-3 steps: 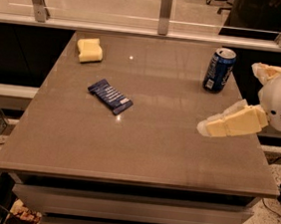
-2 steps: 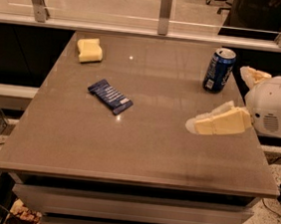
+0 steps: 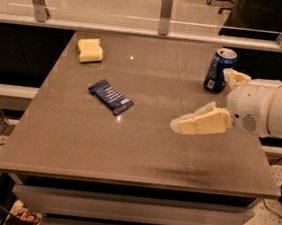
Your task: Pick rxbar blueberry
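Note:
The rxbar blueberry [image 3: 110,96] is a flat dark navy bar with pale lettering. It lies flat and slanted on the grey table [image 3: 78,138], left of centre. My gripper [image 3: 202,100] comes in from the right edge on a white arm and hangs above the table. It is to the right of the bar and well apart from it. Its two cream fingers are spread: one finger [image 3: 200,123] points left toward the bar, the other [image 3: 236,77] sits behind, near the can. The gripper is open and holds nothing.
An upright blue soda can [image 3: 219,69] stands at the back right, close to the rear finger. A yellow sponge block [image 3: 90,50] lies at the back left. A glass rail with metal posts [image 3: 165,11] runs behind the table.
The gripper and arm have moved left over the table, closer to the bar. The bar, can and sponge have not moved.

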{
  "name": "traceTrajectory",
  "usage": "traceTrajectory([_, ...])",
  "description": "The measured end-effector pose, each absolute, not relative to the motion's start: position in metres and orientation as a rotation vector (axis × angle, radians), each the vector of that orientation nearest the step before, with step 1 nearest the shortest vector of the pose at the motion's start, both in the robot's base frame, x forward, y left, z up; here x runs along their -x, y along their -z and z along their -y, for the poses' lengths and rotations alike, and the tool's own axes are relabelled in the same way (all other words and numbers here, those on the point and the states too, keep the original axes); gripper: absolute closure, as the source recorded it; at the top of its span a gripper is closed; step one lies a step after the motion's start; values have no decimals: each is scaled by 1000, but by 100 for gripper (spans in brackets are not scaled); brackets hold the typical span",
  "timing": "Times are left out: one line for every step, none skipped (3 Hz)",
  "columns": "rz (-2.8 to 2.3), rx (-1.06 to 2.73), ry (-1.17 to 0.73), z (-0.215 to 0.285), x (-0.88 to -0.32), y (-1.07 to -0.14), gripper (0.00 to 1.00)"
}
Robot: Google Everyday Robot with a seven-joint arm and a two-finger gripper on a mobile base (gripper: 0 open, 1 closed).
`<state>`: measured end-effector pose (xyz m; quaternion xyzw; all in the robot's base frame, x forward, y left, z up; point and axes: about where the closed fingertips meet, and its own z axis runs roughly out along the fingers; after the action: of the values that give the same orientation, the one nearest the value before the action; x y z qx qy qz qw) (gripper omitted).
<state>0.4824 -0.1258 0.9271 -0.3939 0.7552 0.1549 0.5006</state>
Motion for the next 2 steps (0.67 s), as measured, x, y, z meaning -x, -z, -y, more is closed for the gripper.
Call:
traceTrajectory([-1827,944,-388,118,-486,-917,0])
traceTrajectory([-1819,925,-408,110,-489,-904,0])
